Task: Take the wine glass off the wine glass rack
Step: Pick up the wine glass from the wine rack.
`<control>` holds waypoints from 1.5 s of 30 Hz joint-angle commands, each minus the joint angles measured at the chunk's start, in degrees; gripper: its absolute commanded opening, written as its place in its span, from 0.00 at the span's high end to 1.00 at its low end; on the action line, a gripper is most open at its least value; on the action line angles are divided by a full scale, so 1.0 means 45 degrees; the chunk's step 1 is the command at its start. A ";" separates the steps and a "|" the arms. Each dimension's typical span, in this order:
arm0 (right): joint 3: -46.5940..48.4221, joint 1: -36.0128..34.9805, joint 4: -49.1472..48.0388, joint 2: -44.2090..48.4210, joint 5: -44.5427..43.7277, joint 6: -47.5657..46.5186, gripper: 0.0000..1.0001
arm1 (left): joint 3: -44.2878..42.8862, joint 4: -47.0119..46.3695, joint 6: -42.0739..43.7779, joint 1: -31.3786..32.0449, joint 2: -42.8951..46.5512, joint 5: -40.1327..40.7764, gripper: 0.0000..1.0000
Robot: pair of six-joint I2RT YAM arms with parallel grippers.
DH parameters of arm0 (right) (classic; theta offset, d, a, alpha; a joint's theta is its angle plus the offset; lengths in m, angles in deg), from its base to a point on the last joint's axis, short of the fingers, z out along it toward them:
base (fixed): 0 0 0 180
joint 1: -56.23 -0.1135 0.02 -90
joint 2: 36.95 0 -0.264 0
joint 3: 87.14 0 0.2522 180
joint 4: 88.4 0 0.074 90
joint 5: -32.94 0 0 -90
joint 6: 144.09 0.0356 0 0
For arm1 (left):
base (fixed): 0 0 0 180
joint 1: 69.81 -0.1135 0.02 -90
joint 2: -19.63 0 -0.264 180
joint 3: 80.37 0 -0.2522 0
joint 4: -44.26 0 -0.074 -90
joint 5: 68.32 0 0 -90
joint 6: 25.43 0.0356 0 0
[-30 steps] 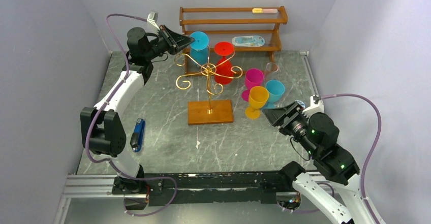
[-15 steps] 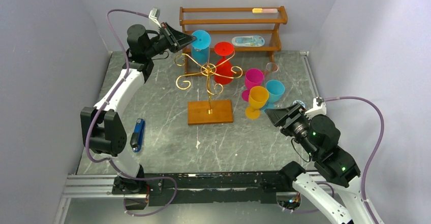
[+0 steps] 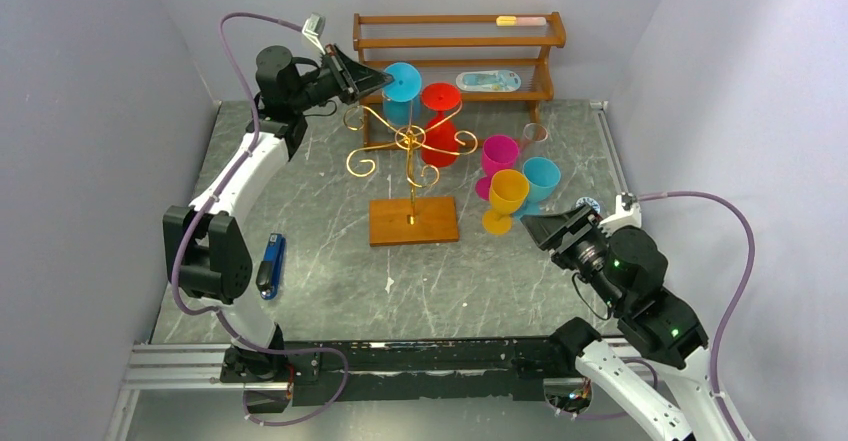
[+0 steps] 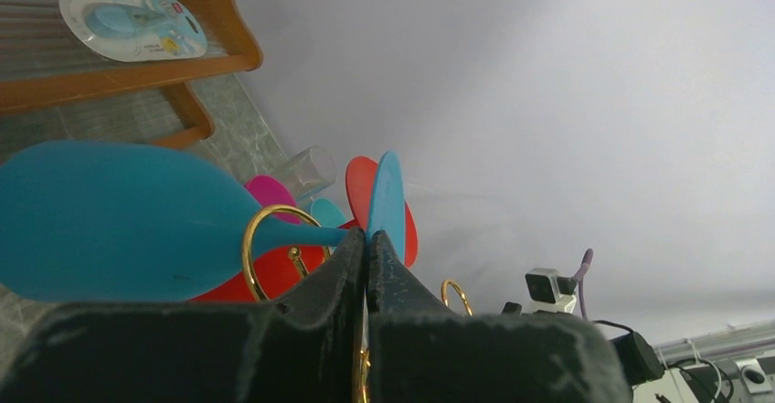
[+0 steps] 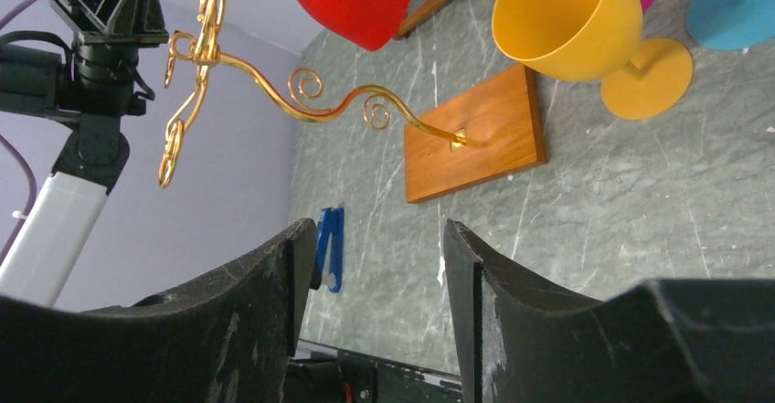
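Observation:
The wine glass rack [image 3: 410, 139] has gold scroll arms on a thin pole and a wooden base [image 3: 413, 221]. A blue wine glass [image 3: 402, 83] and a red wine glass [image 3: 440, 139] hang from its far arms. My left gripper [image 3: 375, 79] is high at the rack's back left. In the left wrist view it [image 4: 367, 238] is shut on the rim of the blue glass's foot [image 4: 387, 193], with the stem inside a gold ring [image 4: 274, 238] and the bowl [image 4: 119, 220] to the left. My right gripper [image 3: 535, 226] is open and empty, low at the right [image 5: 375, 238].
Pink [image 3: 498, 153], yellow [image 3: 507, 193] and blue [image 3: 541, 179] glasses stand on the table right of the rack, with a clear glass [image 3: 534, 133] behind. A three-tier wooden shelf [image 3: 455, 41] lines the back wall. A blue tool [image 3: 270, 266] lies at the left.
My left gripper has shifted a little right and up with the blue glass's foot, which now sits further right. The right arm settled slightly, then stayed still.

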 commanded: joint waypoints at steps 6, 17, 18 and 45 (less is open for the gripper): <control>0.0051 0.0028 0.0444 0.0219 -0.0333 0.0346 0.43 | -0.0379 0.0453 0.1024 0.0135 0.0626 -0.0941 0.95; 0.0405 0.0025 0.0846 -0.0053 -0.0467 0.0305 0.43 | -0.0167 0.1553 0.1921 0.0031 0.1274 -0.0808 0.95; 0.0420 0.0026 0.0889 -0.0094 -0.0465 0.0290 0.43 | -0.0123 0.1606 0.1983 0.0019 0.1306 -0.0827 0.95; -0.0036 0.0018 0.0711 0.0485 -0.0907 0.0231 0.42 | 0.0553 0.0233 0.1321 -0.0743 0.1869 -0.1990 0.95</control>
